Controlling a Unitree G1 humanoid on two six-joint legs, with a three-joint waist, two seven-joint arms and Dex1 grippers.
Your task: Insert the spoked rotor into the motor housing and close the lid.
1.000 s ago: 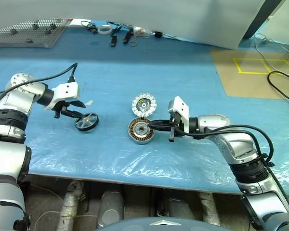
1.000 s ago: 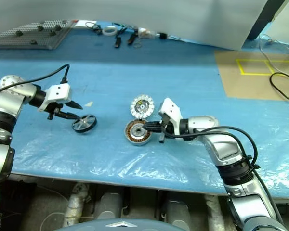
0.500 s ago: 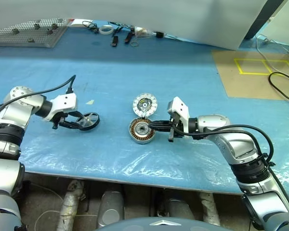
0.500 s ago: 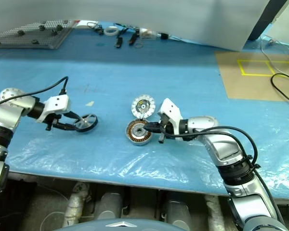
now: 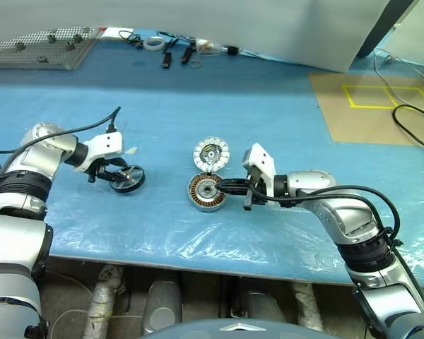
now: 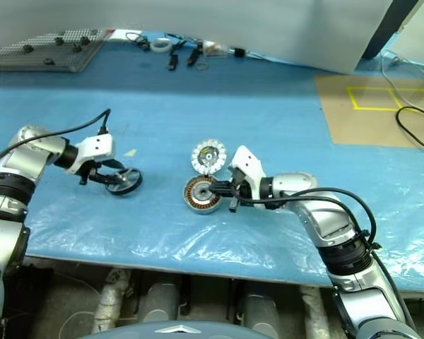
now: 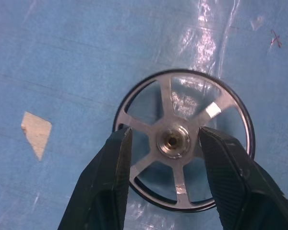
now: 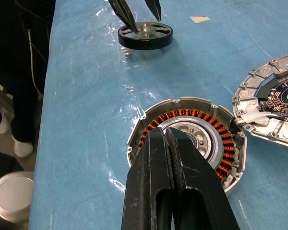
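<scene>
— Changes since a second ago, anything?

— Yes. The left gripper [image 7: 165,139] was raised just left of the spoked rotor [image 5: 127,178] then; now it has come down over it, fingers [image 7: 116,158] apart, one on each side of the hub. I cannot tell if the tips touch the metal. The rotor lies flat on the blue sheet [image 5: 268,120], at the left of the scene, where it lay before.

— And the right gripper [image 8: 167,136]?

— Same place as before. Its jaws are pressed together, empty, with the tips over the pale centre of the motor housing [image 5: 206,192].

— What sits inside the housing?

— Copper-brown windings in a ring around a pale round centre. No rotor in it. It lies at mid-table, well apart from the rotor.

— The lid [image 5: 211,153]?

— Just beyond the housing on the far side, its edge touching the housing rim in the right wrist view, segmented face up.

— Any writing?

— Nothing I can read. A yellow taped square [image 5: 381,96] marks the brown board [image 5: 353,116] at far right, and a small pale scrap [image 5: 131,150] lies beside the rotor.
</scene>
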